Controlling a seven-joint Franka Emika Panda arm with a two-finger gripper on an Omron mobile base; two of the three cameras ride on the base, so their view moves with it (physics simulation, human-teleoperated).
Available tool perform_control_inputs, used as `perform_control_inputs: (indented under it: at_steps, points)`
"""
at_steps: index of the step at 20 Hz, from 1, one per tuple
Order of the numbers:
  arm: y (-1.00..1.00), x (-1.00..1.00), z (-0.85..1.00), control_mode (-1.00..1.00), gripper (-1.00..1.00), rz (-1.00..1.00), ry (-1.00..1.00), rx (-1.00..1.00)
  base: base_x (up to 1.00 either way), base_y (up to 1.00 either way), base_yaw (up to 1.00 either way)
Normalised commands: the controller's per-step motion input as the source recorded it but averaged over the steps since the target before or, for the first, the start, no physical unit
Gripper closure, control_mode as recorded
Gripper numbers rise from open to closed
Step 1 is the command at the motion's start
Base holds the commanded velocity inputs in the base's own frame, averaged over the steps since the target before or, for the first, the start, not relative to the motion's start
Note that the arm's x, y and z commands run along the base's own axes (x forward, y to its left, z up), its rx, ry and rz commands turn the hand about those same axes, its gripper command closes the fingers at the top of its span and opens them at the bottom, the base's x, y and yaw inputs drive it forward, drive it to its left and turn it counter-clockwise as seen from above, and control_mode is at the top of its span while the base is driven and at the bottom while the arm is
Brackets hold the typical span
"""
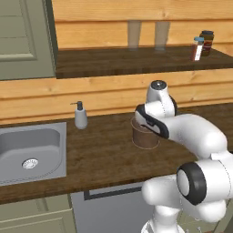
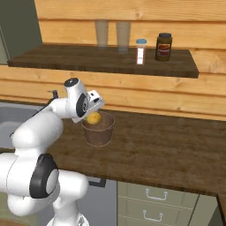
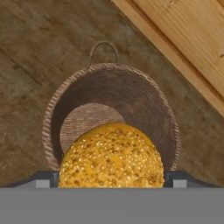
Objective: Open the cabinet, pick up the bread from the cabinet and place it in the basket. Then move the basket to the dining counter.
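The bread (image 3: 111, 155) sits between the wide-apart jaws, right above the basket (image 3: 166, 118) on the bench (image 2: 167, 145). It looks still held, though I can't be sure.

Yellow-orange speckled bread (image 3: 111, 157); brown woven basket (image 3: 166, 113); dark brown plank worktop (image 2: 167, 150); grey-green cabinet door (image 1: 22, 38).
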Motion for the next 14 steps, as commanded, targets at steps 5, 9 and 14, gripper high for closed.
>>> perform_control_inputs:
  at_steps: [5, 9, 14]
  points:
    - [0.03, 0.26, -0.53, -1.00, 1.00, 0.00, 0.02, 0.06, 0.00, 0.00, 0.00]
    - [0.00, 0.18, -0.15, -1.00, 1.00, 0.00, 0.01, 0.14, 0.00, 0.00, 0.00]
    - [0.00, 0.23, -0.19, -1.00, 1.00, 0.00, 0.09, 0.13, 0.00, 0.00, 0.00]
